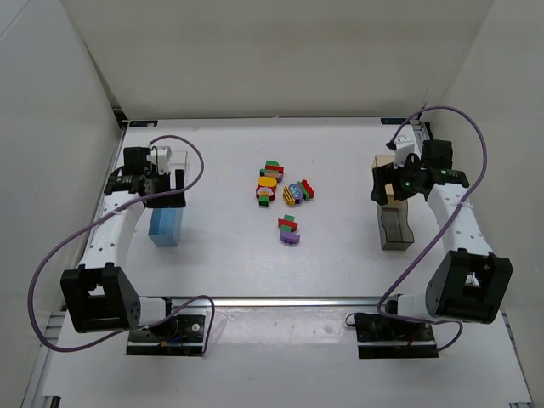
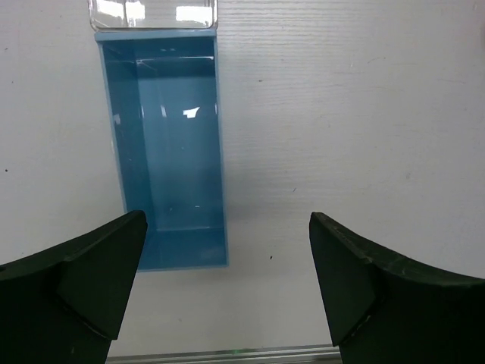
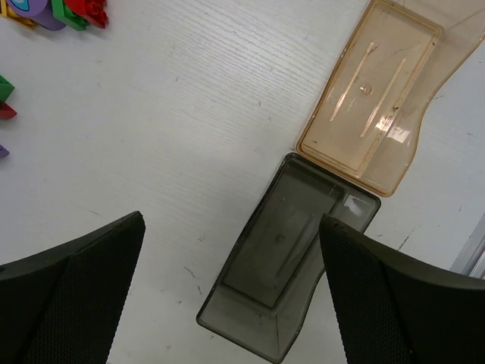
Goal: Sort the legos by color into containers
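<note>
Several legos lie in the middle of the table: a green and red piece, a yellow one, a mixed stack, a purple and yellow group, and a green, red and purple stack. My left gripper is open and empty above the table beside the near end of the light blue container. The clear container adjoins it on the far side. My right gripper is open and empty above the dark smoky container, next to the tan container.
All the containers that show look empty inside. A few legos show at the top left corner of the right wrist view. White walls enclose the table on three sides. Purple cables loop beside both arms.
</note>
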